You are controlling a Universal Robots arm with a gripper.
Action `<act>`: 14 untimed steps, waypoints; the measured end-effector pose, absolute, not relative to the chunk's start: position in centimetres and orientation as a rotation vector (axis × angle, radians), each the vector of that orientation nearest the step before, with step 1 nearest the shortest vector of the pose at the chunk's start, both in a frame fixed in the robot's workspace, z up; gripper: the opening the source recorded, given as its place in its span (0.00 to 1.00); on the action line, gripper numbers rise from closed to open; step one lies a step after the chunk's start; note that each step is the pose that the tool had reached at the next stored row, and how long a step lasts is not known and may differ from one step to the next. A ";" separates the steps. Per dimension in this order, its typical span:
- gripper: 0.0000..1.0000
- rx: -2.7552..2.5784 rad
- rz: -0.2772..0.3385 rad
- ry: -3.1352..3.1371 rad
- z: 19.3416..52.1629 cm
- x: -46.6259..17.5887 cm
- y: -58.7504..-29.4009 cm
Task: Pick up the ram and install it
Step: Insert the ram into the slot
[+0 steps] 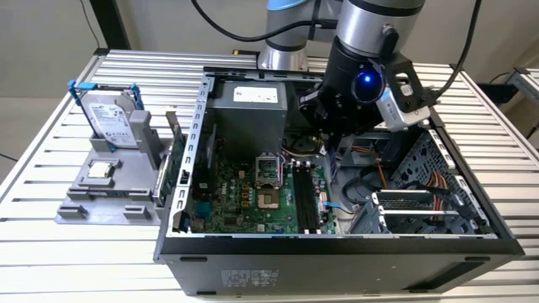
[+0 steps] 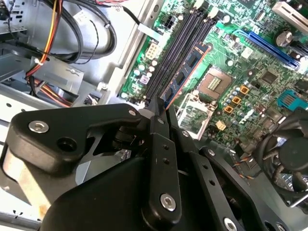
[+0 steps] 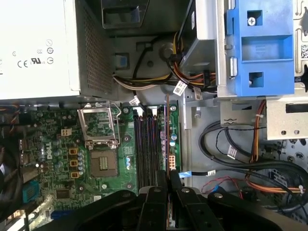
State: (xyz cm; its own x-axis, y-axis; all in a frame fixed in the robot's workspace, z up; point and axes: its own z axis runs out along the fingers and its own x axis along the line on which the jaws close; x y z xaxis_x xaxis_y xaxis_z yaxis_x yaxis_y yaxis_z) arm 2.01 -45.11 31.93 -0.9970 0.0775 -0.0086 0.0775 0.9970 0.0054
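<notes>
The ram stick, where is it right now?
The ram is clamped in the gripper, held on edge inside the open computer case, above and to the side of the black memory slots beside the empty processor socket in the second wrist view.

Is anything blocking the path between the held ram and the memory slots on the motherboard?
Nothing visible does. The gripper is shut on the ram, which hangs edge-down to the side of the memory slots. The slots look bare, with no cables lying across them; the loose cables sit off the board's edge.

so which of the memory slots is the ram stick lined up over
None of them yet; the ram in the hand stands beyond the edge of the bank farthest from the processor socket.
</notes>
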 end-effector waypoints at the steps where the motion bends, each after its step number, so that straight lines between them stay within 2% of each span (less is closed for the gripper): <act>1: 0.00 0.122 0.008 3.130 31.9 2.0 -45.1; 14: 0.00 0.113 0.012 3.131 30.9 2.0 -45.5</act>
State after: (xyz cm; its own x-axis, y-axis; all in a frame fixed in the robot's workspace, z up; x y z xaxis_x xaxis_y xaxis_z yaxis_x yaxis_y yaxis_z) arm 2.01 -45.52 30.93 -0.9974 0.0720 -0.0084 0.0719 0.9974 0.0078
